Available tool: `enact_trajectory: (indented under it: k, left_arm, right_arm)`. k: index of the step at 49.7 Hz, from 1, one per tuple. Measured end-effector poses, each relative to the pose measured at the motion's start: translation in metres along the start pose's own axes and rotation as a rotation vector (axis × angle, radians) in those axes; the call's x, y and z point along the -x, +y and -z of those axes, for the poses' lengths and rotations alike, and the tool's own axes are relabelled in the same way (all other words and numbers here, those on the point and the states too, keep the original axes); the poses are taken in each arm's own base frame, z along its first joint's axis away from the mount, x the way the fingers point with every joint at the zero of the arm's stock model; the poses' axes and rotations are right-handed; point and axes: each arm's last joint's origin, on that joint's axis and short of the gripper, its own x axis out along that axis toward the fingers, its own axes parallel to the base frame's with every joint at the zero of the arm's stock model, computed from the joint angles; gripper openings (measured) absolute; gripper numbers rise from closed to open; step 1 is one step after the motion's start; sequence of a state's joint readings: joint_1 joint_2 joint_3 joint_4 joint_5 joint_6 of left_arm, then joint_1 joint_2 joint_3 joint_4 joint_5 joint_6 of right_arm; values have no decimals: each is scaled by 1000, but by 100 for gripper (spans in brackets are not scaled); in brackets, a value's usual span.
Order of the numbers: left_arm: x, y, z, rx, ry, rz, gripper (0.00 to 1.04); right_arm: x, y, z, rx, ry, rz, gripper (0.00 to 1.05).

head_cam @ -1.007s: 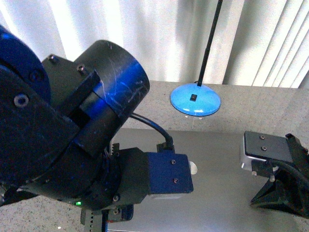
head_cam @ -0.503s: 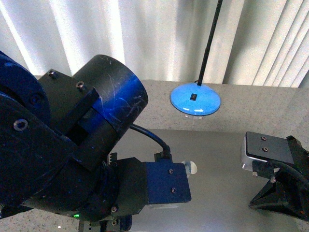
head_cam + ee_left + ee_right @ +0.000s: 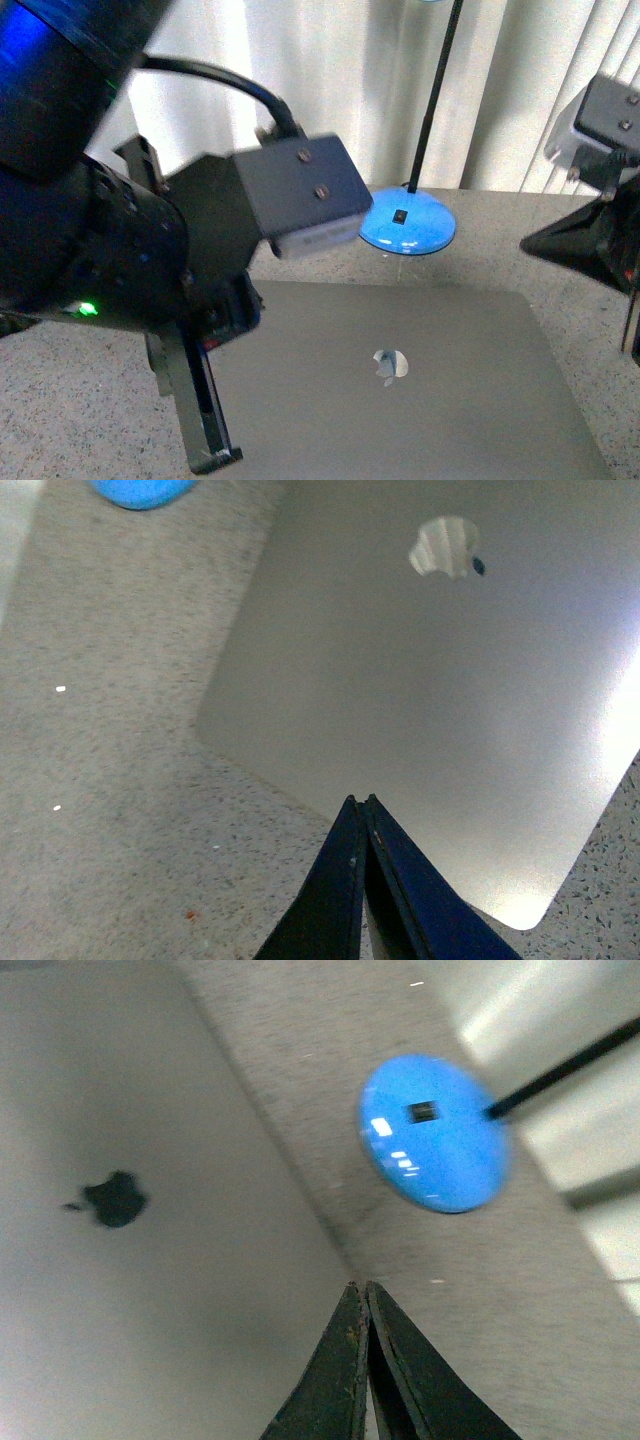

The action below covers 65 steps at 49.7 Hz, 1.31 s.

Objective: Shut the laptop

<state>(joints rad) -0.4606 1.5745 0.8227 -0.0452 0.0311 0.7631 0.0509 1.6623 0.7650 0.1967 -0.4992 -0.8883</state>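
The large slim silver-grey metal laptop (image 3: pixel 420 400) is lying shut and flat on the speckled grey stone-look table (image 3: pixel 60 400), its lid facing up with the pale apple-shaped logo (image 3: pixel 390 364) showing near the middle. Just beyond its far edge, the round glossy blue lamp base (image 3: pixel 407 222) is sitting on the table, with a thin black stem (image 3: pixel 440 70) rising from it in front of the white pleated curtain (image 3: pixel 330 80).

On the left, the bulky black-and-blue left arm (image 3: pixel 90 250) is filling that side of the front view, a green light glowing on it, with the grey box-shaped wrist camera (image 3: pixel 305 195) jutting out towards the lamp. The left gripper (image 3: pixel 358 802) is pointing down by the lid's left edge, and in the left wrist view its 2 dark blue fingers are pressing together with nothing between them, the tips showing right at the line where lid meets table.

Over on the right, the black right arm (image 3: pixel 600 210) is hanging high above the table, well clear of the lid. The right gripper (image 3: pixel 358 1288) is looking down at the lid's far edge. Its 2 black fingers are also pinching tight together, holding nothing, with the blue base near them.
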Motion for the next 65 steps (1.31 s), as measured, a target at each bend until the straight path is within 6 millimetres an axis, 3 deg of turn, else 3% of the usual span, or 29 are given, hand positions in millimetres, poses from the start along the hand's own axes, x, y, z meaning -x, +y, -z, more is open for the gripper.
enact_trajectory:
  k: [9, 14, 22, 29, 34, 39, 44, 48, 65]
  left_arm:
    - [41, 16, 21, 158, -65, -129, 4]
    - [77, 25, 42, 306, -120, -226, 4]
    - [120, 36, 69, 508, -209, -303, 4]
    - [143, 44, 97, 625, -215, -401, 4]
    - [150, 40, 120, 748, -341, -655, 4]
    - [159, 23, 133, 811, -512, -754, 4]
    - [161, 11, 134, 845, -556, -778, 4]
    - [156, -3, 134, 860, -567, -765, 4]
    - [144, -40, 136, 885, -562, -762, 4]
  right_arm:
    - [25, -7, -15, -11, -63, 296, 3]
    - [55, -3, -30, -62, -133, 475, 3]
    - [84, 10, -40, -77, -187, 602, 3]
    - [100, 18, -45, -83, -210, 674, 3]
    - [108, 24, -51, -75, -242, 700, 3]
    - [115, 34, -50, -283, -261, 794, 3]
    - [120, 48, -37, -517, -343, 803, 3]
    - [122, 58, -26, -600, -365, 795, 3]
    - [137, 89, 7, -664, -392, 787, 3]
